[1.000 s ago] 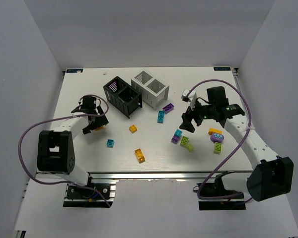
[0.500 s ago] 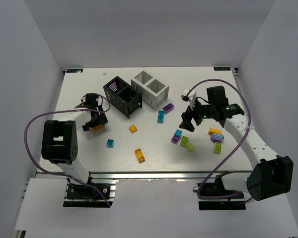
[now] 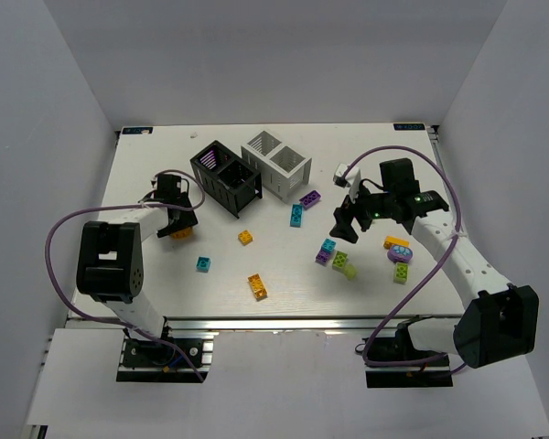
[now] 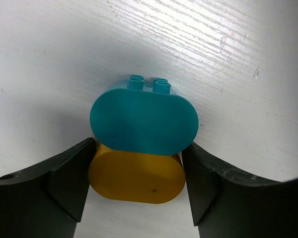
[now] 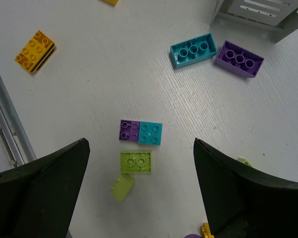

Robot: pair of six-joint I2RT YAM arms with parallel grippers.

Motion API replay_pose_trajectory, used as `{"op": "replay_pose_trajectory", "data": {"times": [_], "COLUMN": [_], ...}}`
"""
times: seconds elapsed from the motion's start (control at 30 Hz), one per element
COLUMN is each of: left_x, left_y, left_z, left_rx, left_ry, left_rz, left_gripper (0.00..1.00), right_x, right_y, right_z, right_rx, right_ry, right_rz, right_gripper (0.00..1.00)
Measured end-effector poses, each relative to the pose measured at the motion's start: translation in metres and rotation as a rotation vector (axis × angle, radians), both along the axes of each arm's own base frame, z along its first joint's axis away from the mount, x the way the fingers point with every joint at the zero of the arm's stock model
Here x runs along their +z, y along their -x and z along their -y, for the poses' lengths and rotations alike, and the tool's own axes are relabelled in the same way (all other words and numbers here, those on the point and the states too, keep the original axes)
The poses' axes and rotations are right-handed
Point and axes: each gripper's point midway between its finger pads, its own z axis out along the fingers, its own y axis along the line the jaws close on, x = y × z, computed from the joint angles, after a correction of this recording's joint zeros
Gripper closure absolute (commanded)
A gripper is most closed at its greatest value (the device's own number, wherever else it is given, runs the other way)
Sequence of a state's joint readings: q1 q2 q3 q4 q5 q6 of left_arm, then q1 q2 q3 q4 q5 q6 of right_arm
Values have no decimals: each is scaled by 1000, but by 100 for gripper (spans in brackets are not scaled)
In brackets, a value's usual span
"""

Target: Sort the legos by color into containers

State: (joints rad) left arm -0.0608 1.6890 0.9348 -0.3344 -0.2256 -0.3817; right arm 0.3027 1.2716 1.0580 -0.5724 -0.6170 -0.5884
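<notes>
My left gripper [image 3: 177,226] is low at the table's left, its fingers pressed on the two sides of a rounded orange lego [image 4: 136,178] stacked with a rounded teal lego [image 4: 144,119]. My right gripper [image 3: 348,219] is open and empty, hovering above a cluster: a joined purple and teal lego [image 5: 140,132], a lime lego [image 5: 136,162] and a tipped lime lego [image 5: 122,187]. The black container [image 3: 224,176] and the white container [image 3: 276,163] stand at the back centre. Something purple shows in the black container's rear compartment.
Loose legos lie around: purple [image 3: 310,199], teal [image 3: 296,215], orange [image 3: 245,237], small teal [image 3: 203,263], orange [image 3: 257,286]. Right of the cluster are orange [image 3: 396,242], purple [image 3: 399,253] and lime [image 3: 401,273] pieces. The white container's corner [image 5: 258,12] shows in the right wrist view.
The left arm has folded inward and its gripper has shifted slightly down and closed in on the orange and teal stack. The right arm has barely moved.
</notes>
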Motion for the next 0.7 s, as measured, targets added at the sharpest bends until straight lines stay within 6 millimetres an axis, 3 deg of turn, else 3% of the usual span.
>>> {"op": "replay_pose_trajectory", "data": {"times": [0.03, 0.17, 0.27, 0.43, 0.57, 0.7], "left_x": [0, 0, 1, 13, 50, 103], "left_y": [0, -2, -1, 6, 13, 28], "left_z": [0, 1, 3, 14, 37, 82], "left_rx": [-1, -9, -15, -40, -89, -203], "left_ry": [0, 0, 13, 74, 194, 409], "left_rz": [3, 13, 19, 44, 142, 303], "left_gripper": [25, 59, 73, 83, 89, 93], "right_x": [0, 0, 0, 0, 6, 15], "right_y": [0, 0, 0, 0, -4, -14], "right_z": [0, 0, 0, 0, -3, -16], "right_rx": [0, 1, 1, -10, -63, -156], "right_ry": [0, 1, 1, -3, -30, -93], "right_rz": [0, 1, 1, -9, -61, -171], "right_gripper": [11, 11, 10, 11, 22, 22]}}
